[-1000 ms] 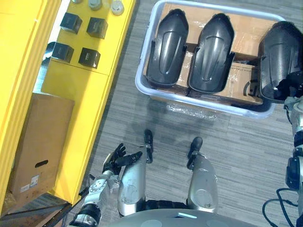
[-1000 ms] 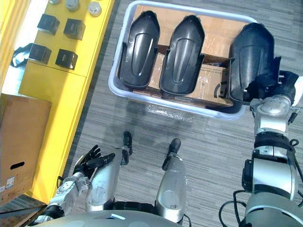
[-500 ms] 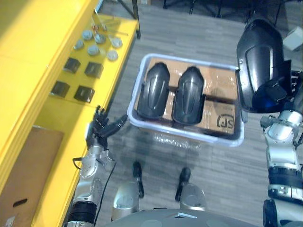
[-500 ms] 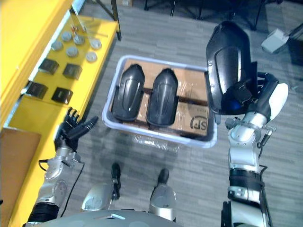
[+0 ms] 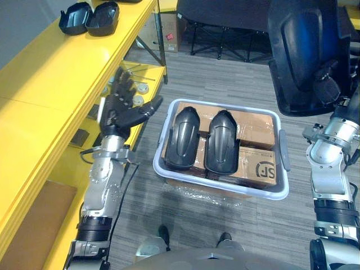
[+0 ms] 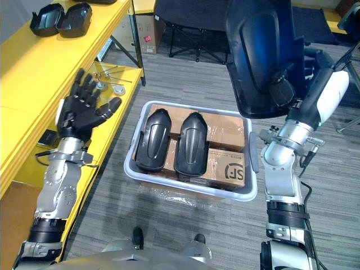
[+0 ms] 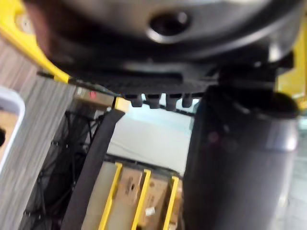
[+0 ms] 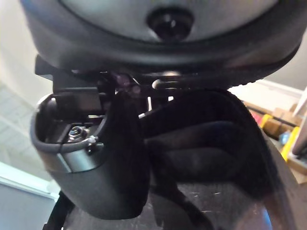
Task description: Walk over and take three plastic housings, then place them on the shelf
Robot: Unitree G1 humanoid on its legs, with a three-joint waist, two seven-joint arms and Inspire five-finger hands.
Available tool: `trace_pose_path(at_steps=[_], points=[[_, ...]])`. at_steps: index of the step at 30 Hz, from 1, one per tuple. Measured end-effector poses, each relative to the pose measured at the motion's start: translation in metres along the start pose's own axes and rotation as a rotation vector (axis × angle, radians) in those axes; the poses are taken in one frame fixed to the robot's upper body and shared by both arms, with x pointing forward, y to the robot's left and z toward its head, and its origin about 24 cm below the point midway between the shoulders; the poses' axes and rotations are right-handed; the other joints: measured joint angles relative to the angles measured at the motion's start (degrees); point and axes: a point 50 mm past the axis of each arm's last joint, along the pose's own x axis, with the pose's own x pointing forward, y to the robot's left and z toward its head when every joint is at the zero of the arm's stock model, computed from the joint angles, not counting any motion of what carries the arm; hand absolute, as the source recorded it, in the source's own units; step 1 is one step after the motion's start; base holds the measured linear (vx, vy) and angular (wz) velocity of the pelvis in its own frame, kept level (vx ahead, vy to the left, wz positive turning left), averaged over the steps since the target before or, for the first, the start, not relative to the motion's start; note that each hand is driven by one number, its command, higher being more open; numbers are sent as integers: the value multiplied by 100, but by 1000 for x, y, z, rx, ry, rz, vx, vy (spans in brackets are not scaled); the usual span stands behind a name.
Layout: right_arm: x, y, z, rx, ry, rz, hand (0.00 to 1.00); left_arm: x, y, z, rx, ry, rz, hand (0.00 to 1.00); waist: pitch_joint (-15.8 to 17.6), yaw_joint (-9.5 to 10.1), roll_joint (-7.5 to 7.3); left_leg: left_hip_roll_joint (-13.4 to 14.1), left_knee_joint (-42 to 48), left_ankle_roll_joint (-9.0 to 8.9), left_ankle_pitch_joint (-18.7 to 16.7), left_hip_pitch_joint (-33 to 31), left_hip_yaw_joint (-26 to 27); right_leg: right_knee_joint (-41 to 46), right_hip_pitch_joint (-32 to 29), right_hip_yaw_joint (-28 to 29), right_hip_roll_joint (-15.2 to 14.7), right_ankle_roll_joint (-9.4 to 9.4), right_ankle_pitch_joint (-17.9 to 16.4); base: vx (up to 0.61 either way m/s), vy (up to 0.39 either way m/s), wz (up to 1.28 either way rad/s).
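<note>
Left eye view: the yellow shelf (image 5: 50, 73) is seen left of the white bin (image 5: 225, 194). One plastic housing (image 5: 301, 45) is held upright above the bin's right end, gripped by curled fingers of the right hand (image 5: 329, 84). The left hand (image 5: 121, 109), fingers spread, is nearer the shelf.

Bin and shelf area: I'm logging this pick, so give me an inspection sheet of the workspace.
Surface: yellow shelf, two black shells on its top tier.
Job's things: one housing held up in right hand; two housings lying in white bin on cardboard boxes.
Clutter: small round parts on lower tier.
Hands: left hand open, beside shelf; right hand shut on housing.
Cables: black ones along both arms.
Surroundings: grey floor.
</note>
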Motion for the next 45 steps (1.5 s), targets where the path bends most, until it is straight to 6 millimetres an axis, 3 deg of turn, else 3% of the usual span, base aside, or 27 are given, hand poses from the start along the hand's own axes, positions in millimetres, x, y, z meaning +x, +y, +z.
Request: trace_pose_path(at_steps=[5, 16, 36, 37, 45], points=[[-10, 21, 21, 95, -78, 56, 0, 8, -28, -7, -102, 50, -143, 100, -143, -16, 9, -1, -1, 0, 0, 16, 24, -1, -4, -4, -1, 0, 0, -23, -15, -3], [-41, 60, 43, 257, -66, 197, 0, 16, -59, -9, -200, 67, -234, 100, -336, -21, 4, -65, -136, 16, 70, -1, 23, -191, -22, -13, -9, -56, 111, -60, -11, -2], [-95, 95, 65, 436, -32, 416, 0, 22, -85, -13, -277, 94, -264, 100, -550, -156, -115, -216, -723, 59, 528, 11, -49, -253, -217, -112, -46, -51, 123, -46, -6, 1], [-96, 95, 65, 438, -33, 417, 0, 22, -85, -13, -277, 95, -264, 0, -551, -155, -116, -217, -723, 60, 529, 11, -50, -253, -216, -112, -46, -51, 123, 0, 0, 0], [-108, 100, 59, 434, -3, 454, 0, 22, -84, -23, -309, 149, -251, 0, -594, -164, -140, -216, -725, 50, 561, 6, -57, -269, -215, -120, -43, -51, 123, 0, 0, 0]])
